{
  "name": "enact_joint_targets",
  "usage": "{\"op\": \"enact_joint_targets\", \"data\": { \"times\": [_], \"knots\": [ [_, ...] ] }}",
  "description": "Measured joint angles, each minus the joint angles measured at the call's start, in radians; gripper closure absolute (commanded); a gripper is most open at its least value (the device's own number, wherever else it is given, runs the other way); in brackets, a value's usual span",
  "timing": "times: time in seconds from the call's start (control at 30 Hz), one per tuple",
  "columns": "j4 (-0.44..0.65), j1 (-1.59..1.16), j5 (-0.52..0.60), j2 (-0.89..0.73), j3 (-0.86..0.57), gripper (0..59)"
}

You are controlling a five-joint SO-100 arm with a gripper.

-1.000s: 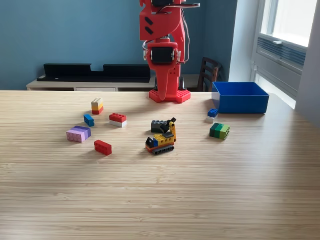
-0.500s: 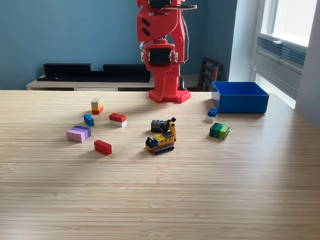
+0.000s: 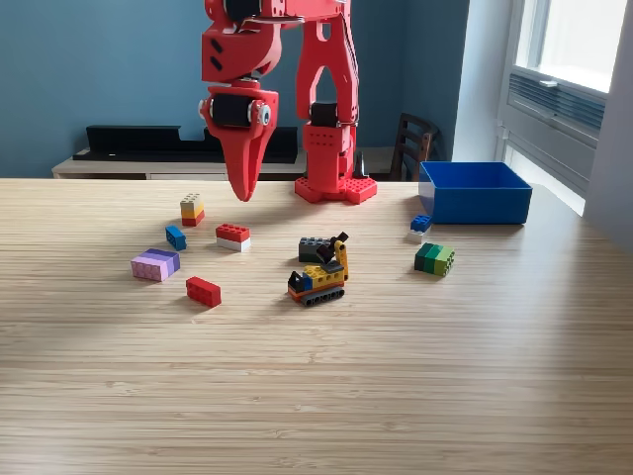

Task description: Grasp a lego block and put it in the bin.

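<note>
Sitting on the wooden tabletop (image 3: pixel 316 396) well off to the exterior view's right of the end effector (image 3: pixel 243 190), the open-topped bright blue plastic bin (image 3: pixel 475 193) is showing no blocks. The red end effector is hanging point-down with its jaws pressed together, pinching nothing, above a red-and-white lego block (image 3: pixel 233 237); a yellow toy digger (image 3: pixel 318 279) is standing lower right of it.
</note>
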Motion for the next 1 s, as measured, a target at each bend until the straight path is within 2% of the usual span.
{"op": "enact_joint_targets", "data": {
  "times": [0.27,0.5,0.9,0.93,1.0],
  "knots": [
    [0.003,0.094,-0.043,0.0,0.052,58.5],
    [0.072,0.14,-0.087,0.0,0.064,58.5],
    [0.089,0.202,-0.055,0.0,0.138,57.4],
    [0.089,0.206,-0.055,0.0,0.147,56.6],
    [0.089,0.213,-0.064,0.0,0.164,49.7]
  ]
}}
